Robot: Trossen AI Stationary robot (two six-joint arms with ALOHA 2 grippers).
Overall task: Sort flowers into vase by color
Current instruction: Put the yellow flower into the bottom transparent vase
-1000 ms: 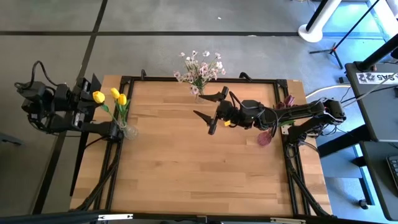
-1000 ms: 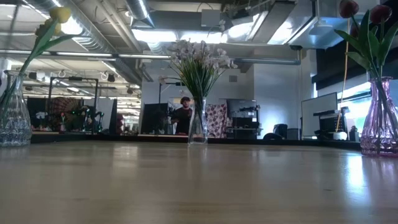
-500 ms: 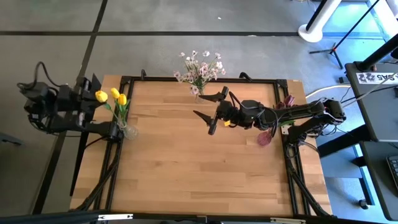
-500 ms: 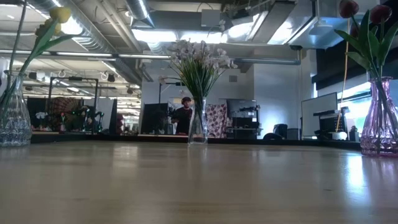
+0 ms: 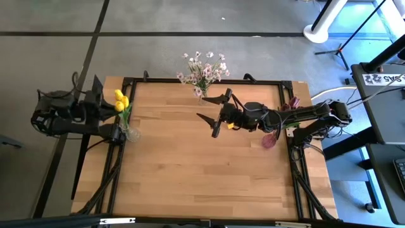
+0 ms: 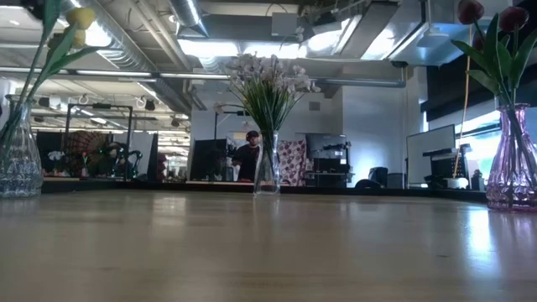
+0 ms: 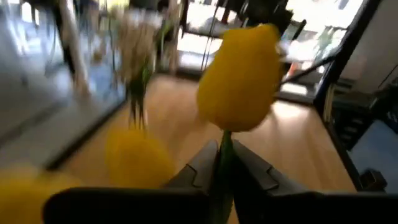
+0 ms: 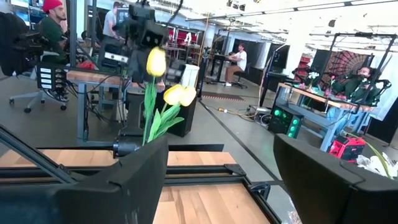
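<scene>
Presently, a yellow tulip (image 7: 239, 78) stands with its stem pinched between the fingers of the left gripper (image 7: 222, 163), the bloom rising directly above the fingertips. From overhead, this gripper (image 5: 104, 107) sits at the table's left edge, with the held bloom just beside two other yellow tulips (image 5: 119, 100) already standing in the clear vase (image 5: 131, 134). The stem's lower end cannot be traced, so whether it has entered the vase mouth is not determinable.

The right gripper (image 5: 214, 114) hovers over the middle of the wooden table (image 5: 190, 164), its fingers spread wide and holding nothing. Beyond its fingertips stands the slim vase of pale pink-white sprays (image 5: 202, 73) at the far edge; behind its wrist, the pink vase (image 6: 510, 164) holds the maroon tulips (image 6: 491, 15). No loose flowers are visible on the tabletop, so I judge the sorting to be near its end.

Risks noted:
- The vase mouth is narrow and already occupied; a stem lowered off-centre could catch the rim or the standing tulips and bend.
- Pressing down or sideways against the glass could tip the vase, which stands close to the table edge.
- Releasing before the stem is seated would let the flower fall outside the vase.
</scene>
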